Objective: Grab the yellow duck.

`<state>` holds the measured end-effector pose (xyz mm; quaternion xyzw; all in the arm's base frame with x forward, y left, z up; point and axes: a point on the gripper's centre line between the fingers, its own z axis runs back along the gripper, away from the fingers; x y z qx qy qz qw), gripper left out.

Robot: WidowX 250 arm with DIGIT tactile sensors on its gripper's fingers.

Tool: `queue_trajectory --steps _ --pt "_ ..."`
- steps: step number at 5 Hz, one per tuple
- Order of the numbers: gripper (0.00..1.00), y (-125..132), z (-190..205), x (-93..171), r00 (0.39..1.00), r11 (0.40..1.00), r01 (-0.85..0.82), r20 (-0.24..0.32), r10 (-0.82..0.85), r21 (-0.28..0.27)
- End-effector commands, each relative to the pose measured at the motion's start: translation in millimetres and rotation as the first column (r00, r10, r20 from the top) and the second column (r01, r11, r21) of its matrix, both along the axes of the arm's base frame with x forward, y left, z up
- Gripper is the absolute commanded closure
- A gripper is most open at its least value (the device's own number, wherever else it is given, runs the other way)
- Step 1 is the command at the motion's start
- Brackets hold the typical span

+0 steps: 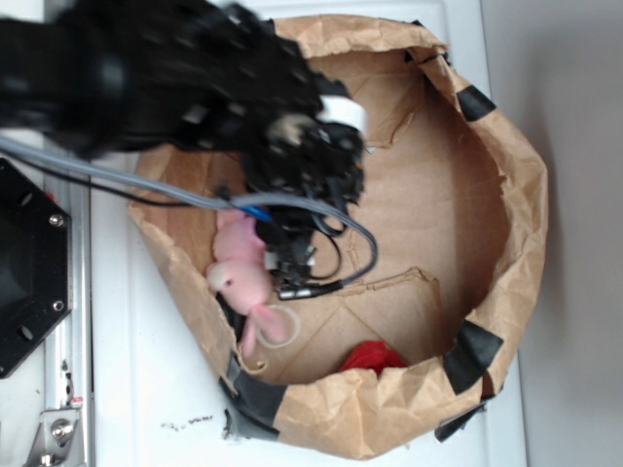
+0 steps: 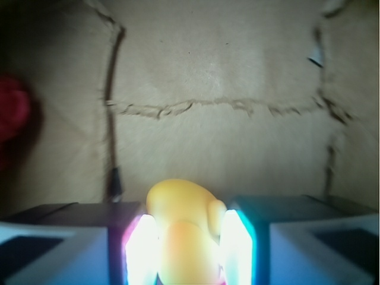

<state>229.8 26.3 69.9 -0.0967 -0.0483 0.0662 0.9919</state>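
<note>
In the wrist view the yellow duck (image 2: 178,205) sits squeezed between my two lit fingers, its rounded body bulging above them. My gripper (image 2: 187,240) is shut on the duck, with brown paper floor beyond. From the exterior view the black arm reaches down into the brown paper enclosure (image 1: 526,195), and the gripper (image 1: 292,268) hangs right beside the pink plush bunny (image 1: 243,277). The arm and cables hide the duck in that view.
A red object (image 1: 373,357) lies by the paper wall near the front; it shows at the left edge (image 2: 12,113) of the wrist view. Crumpled paper walls with black tape patches ring the area. The black robot base (image 1: 29,263) stands left.
</note>
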Motion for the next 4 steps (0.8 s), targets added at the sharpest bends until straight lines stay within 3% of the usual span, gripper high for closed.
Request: queue_trajectory --steps 1,2,3,4 --pt "1.0 14 83 52 0.987 0.995 -0.101 0.127 0.1 0.006" --pt "1.0 21 95 83 0.981 0.987 -0.159 0.107 0.16 -0.016" --pt "1.0 7 87 91 0.989 0.988 -0.138 0.069 0.134 0.064" --pt "1.0 -20 74 49 0.998 0.993 -0.062 -0.004 0.063 0.098"
